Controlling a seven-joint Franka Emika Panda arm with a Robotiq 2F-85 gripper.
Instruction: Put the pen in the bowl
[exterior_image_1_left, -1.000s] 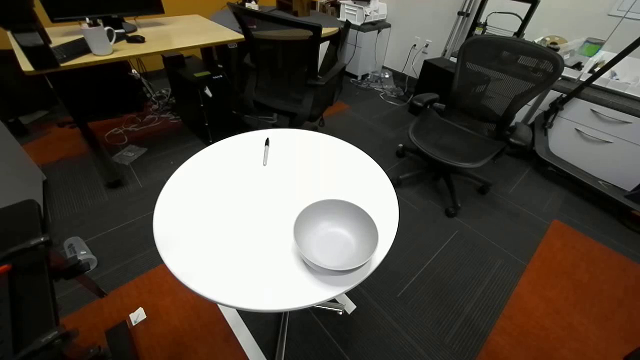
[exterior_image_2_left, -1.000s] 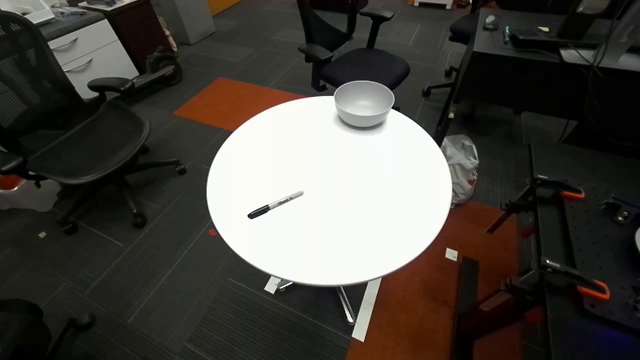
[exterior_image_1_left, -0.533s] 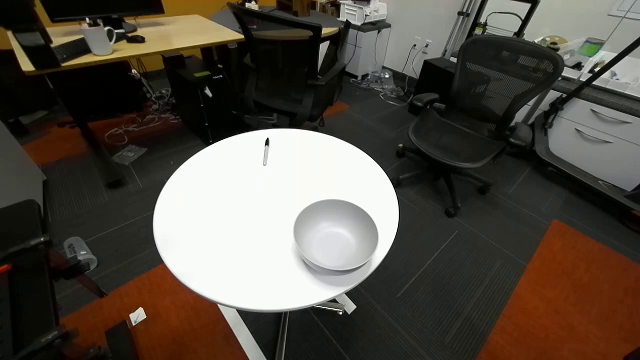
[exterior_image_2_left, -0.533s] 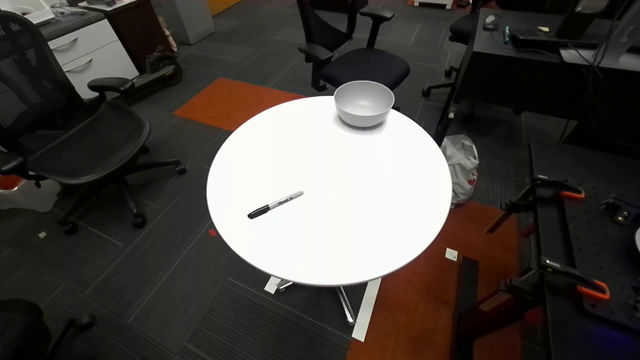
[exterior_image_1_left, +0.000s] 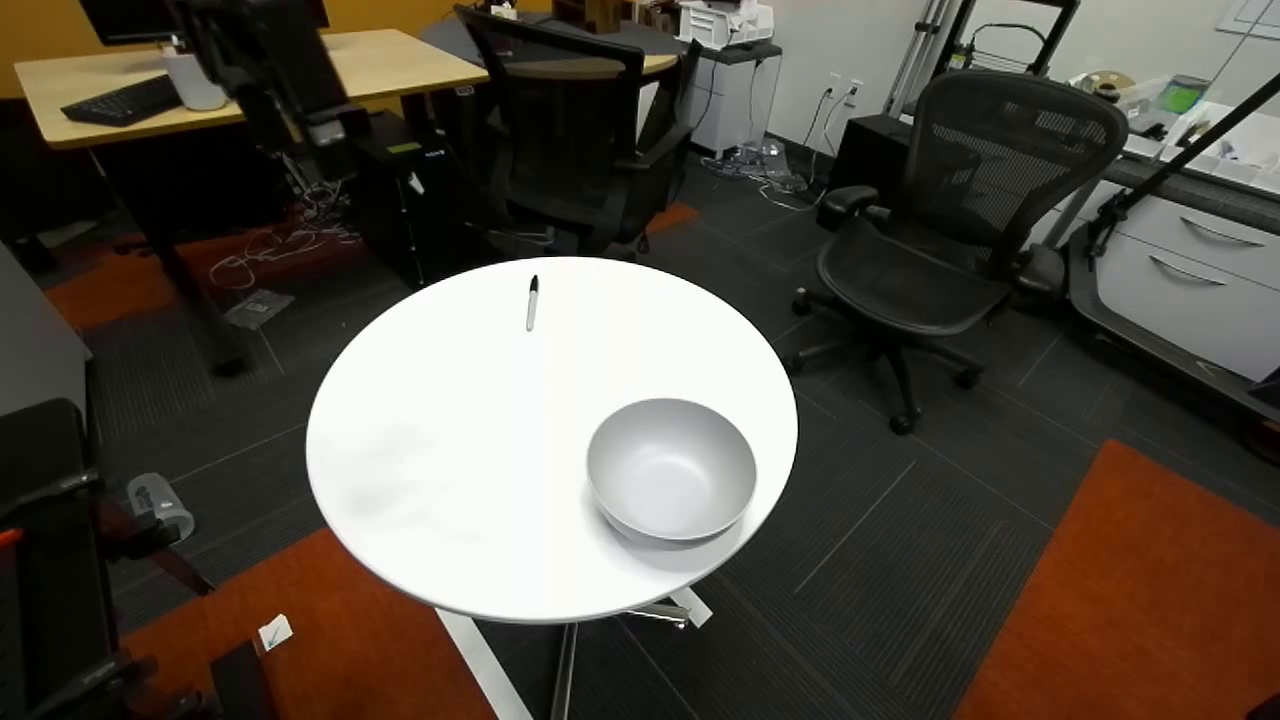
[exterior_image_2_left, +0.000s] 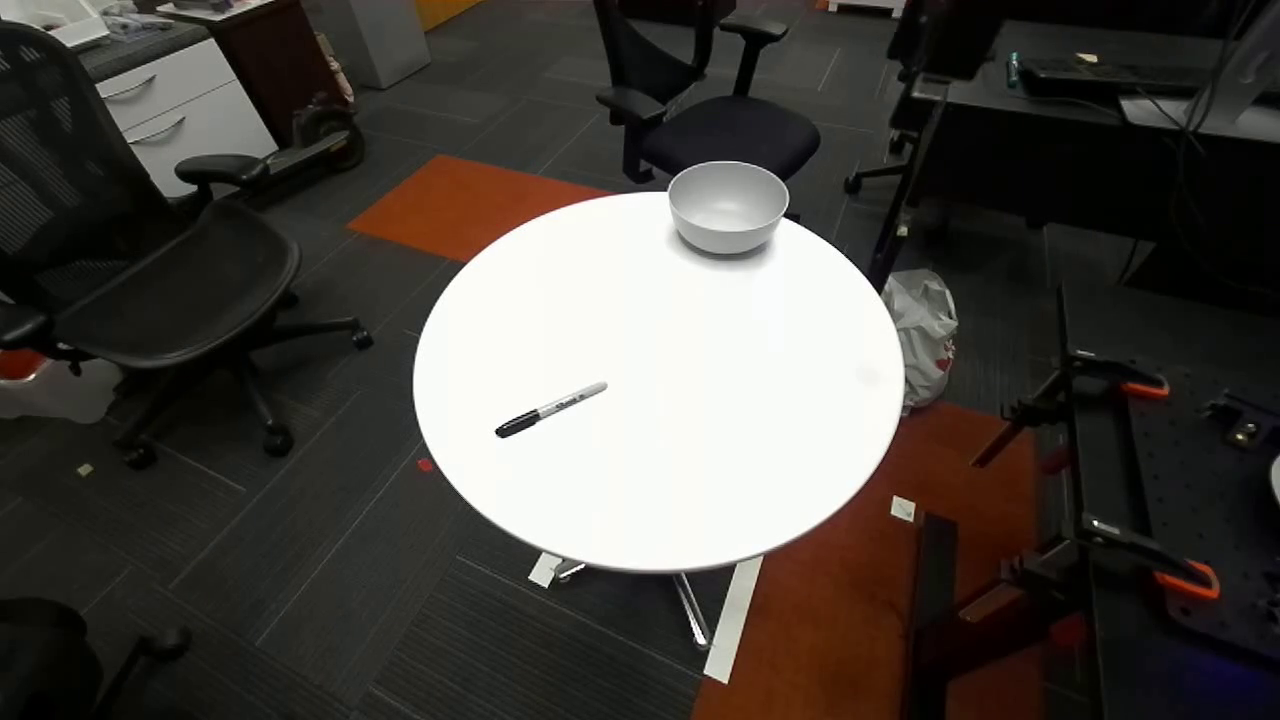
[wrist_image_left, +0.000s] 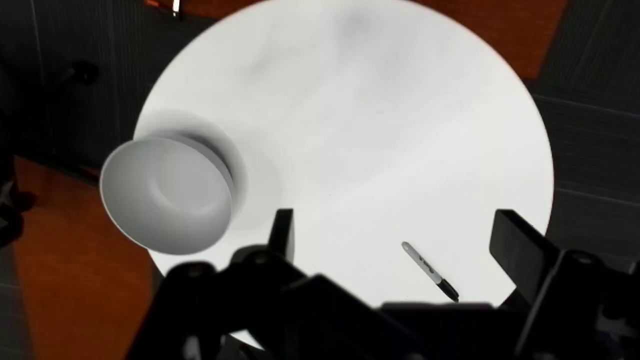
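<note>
pen (wrist_image_left: 429, 270) pickup: square up before going down

pen's flat on the white table (wrist_image_left: 360, 110), well apart from the bowl (wrist_image_left: 167, 195). reads to me as the start of the approach, no grasp yet.

doing it well: the pen slants across the closing line in the wrist view, so i'd turn the gripper (wrist_image_left: 392, 220) until the fingers (wrist_image_left: 520, 250) meet it square. then shift over, since it shows off centre, and aim mid-barrel so it won't swing on the lift. thin thing, so go nearly to the table, slow and straight down, without pressing. main risk: one finger lands first and rolls it. later, lift above the bowl's rim before crossing.

fingers: spread wide, looks close to full opening. nothing held, nothing touched that i can see. pen shows between the two in the wrist view, but it's below them on the table.
</note>
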